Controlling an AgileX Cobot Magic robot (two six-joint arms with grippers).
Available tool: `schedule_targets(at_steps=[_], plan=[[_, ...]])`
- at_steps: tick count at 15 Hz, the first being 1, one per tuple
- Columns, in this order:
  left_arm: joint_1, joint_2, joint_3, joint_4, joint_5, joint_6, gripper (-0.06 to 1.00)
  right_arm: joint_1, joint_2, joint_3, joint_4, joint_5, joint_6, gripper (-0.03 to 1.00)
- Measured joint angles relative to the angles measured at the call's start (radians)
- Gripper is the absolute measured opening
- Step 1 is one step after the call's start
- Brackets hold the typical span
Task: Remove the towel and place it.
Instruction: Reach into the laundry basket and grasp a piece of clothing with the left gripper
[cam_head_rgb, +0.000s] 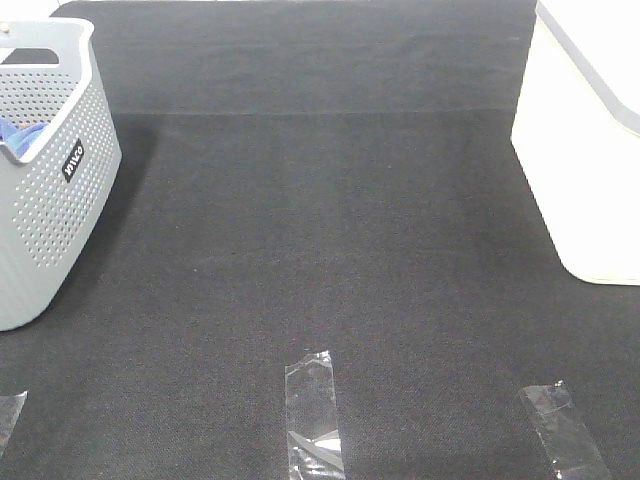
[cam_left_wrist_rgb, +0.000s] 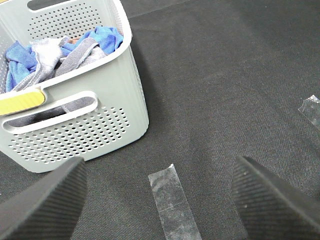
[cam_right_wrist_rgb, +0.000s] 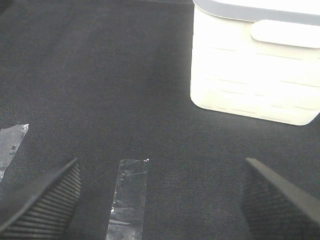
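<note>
Grey basket on black mat, high view shows only blue cloth in it, left wrist view shows also the grey towel crumpled inside beside that cloth, left gripper spread wide near the basket, right gripper spread wide, holding nothing, well apart from the basket.

grey basket, white bin, perhaps blue cloth

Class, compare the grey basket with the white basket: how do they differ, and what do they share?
The grey basket has walls dotted with holes; the white basket has solid walls. The grey basket carries a small black label; the white basket shows none. The grey basket holds a grey towel and a blue cloth; the white basket's inside is hidden. Both stand upright on the black mat.
</note>
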Motion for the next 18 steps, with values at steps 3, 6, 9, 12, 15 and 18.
schedule_targets(at_steps=[3, 6, 9, 12, 15, 18], plan=[[0.0, 0.0, 0.0, 0.0, 0.0, 0.0, 0.76, 0.0, 0.0, 0.0, 0.0, 0.0, 0.0, 0.8], [0.0, 0.0, 0.0, 0.0, 0.0, 0.0, 0.76, 0.0, 0.0, 0.0, 0.0, 0.0, 0.0, 0.8], [0.0, 0.0, 0.0, 0.0, 0.0, 0.0, 0.76, 0.0, 0.0, 0.0, 0.0, 0.0, 0.0, 0.8], [0.0, 0.0, 0.0, 0.0, 0.0, 0.0, 0.76, 0.0, 0.0, 0.0, 0.0, 0.0, 0.0, 0.8], [0.0, 0.0, 0.0, 0.0, 0.0, 0.0, 0.76, 0.0, 0.0, 0.0, 0.0, 0.0, 0.0, 0.8], [0.0, 0.0, 0.0, 0.0, 0.0, 0.0, 0.76, 0.0, 0.0, 0.0, 0.0, 0.0, 0.0, 0.8]])
